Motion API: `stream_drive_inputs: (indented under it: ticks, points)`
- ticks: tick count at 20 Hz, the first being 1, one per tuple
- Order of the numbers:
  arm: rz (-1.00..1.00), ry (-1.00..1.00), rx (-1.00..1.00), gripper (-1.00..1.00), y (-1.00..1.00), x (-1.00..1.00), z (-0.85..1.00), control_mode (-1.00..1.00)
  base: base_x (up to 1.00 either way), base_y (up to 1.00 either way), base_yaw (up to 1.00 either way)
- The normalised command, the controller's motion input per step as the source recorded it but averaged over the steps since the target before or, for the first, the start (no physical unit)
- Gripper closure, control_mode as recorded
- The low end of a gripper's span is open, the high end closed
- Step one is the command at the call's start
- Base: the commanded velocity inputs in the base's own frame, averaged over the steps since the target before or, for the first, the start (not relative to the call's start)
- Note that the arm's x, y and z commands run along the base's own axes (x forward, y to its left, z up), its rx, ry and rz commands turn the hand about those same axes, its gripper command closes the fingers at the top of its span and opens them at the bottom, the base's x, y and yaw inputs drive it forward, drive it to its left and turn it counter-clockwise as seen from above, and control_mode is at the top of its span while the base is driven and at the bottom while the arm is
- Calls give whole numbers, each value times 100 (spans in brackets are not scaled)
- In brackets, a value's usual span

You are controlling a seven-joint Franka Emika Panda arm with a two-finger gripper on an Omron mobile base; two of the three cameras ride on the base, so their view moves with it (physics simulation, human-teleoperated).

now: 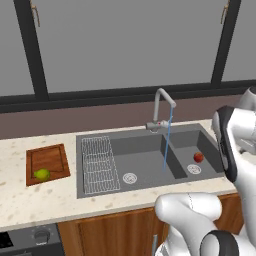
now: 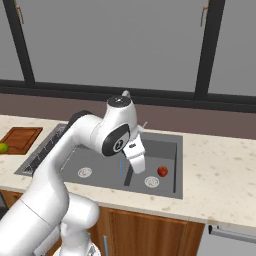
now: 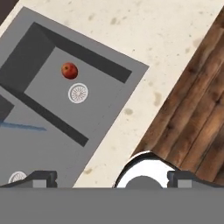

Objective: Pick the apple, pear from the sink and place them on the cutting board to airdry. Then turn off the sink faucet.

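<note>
Gripper (image 3: 112, 177) open above sink (image 3: 100, 65), apple (image 3: 69, 70) inside.

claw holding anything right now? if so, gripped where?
Nothing held. The claw is open and empty above the sink; the apple sits in the small side compartment, the pear on the cutting board.

pear (image 1: 42, 174) on cutting board (image 1: 55, 154) | apple (image 1: 198, 157) in sink (image 1: 145, 150) side compartment | sink faucet (image 1: 161, 107) running

Speckled beige counter (image 1: 30, 200) above wooden cabinets (image 2: 150, 235), beneath dark-framed windows (image 1: 120, 45).
</note>
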Motion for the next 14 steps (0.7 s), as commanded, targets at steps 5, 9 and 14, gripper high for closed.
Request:
stream_drive_inputs:
  ticks: [5, 9, 14]
  points:
    - [-8, 5, 4, -100, 0, 34, -28, -100, 0, 0, 0]
    - [-7, 2, 1, -100, -7, 29, -21, -100, 0, 0, 0]
    - [-6, 0, 2, -100, -22, 27, -25, -100, 0, 0, 0]
